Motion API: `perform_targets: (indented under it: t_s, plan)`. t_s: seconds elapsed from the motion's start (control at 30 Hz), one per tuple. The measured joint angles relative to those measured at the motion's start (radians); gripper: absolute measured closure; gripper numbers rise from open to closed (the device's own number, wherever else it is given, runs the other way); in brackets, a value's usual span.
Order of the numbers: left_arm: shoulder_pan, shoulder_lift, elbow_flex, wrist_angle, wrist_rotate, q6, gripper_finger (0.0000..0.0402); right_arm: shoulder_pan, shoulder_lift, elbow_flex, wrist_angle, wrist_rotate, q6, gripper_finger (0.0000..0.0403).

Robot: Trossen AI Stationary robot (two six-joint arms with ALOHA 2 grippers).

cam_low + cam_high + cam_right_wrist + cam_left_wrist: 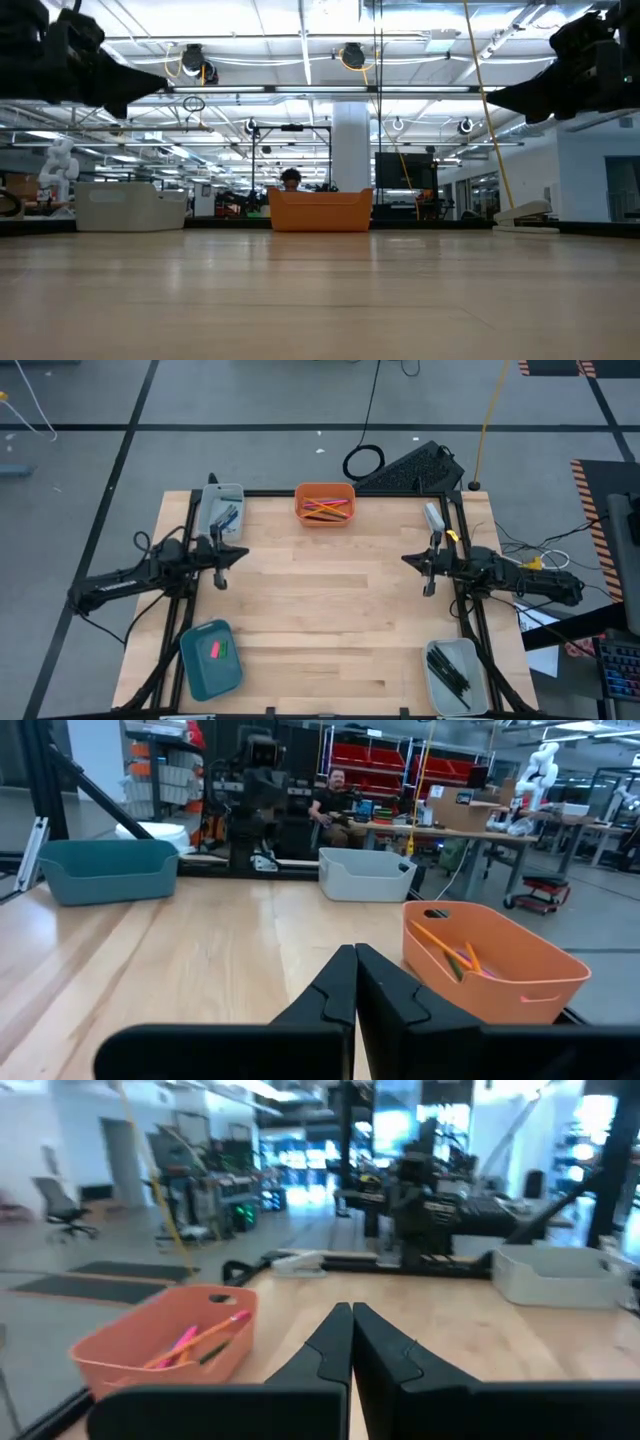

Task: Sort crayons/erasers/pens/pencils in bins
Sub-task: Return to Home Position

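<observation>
wooden counter [330,610] sitting wide open mid-frame, bins parked at its edges, pencils lying in orange bin [324,504] top center, left pincer [218,567] and right pincer [429,575] both clenched, hovering near side rails

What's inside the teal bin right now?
The teal bin holds the pink eraser and green eraser, lying side by side on its floor. Nothing else shows inside from the high view; the right wrist view sees only its outer wall.

Overhead, tabletop-level and wrist views probably share the orange bin [324,504].
</observation>
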Motion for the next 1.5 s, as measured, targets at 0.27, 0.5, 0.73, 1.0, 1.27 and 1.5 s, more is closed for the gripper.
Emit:
perform_targets:
  t_s: [0.27, 0.5, 0.73, 1.0, 1.27, 1.5]
  plan:
    - [0.0, -0.057, -0.063, 0.032, -0.077, 0.044, 0.0394, 0.0, -0.001, -0.038, 0.076, 0.008, 0.013, 0.0403]
    - [0.016, -0.057, -0.064, 0.067, -0.054, -0.009, 0.0399, -0.013, 0.003, -0.06, 0.129, 0.062, 0.04, 0.0403]
    - [0.016, -0.057, -0.064, -0.029, -0.06, -0.061, 0.0378, -0.021, 0.003, -0.061, 0.16, 0.103, 0.018, 0.0403]
    - [0.016, -0.053, -0.063, -0.022, -0.147, -0.042, 0.0376, -0.021, 0.005, -0.061, 0.165, 0.187, -0.065, 0.0403]
    - [0.016, -0.053, -0.063, -0.022, -0.149, -0.05, 0.0376, -0.021, 0.005, -0.061, 0.172, 0.434, -0.118, 0.0403]
    - [0.016, -0.053, -0.063, -0.02, -0.15, -0.05, 0.0376, -0.02, 0.005, -0.061, 0.173, 0.428, -0.118, 0.0403]
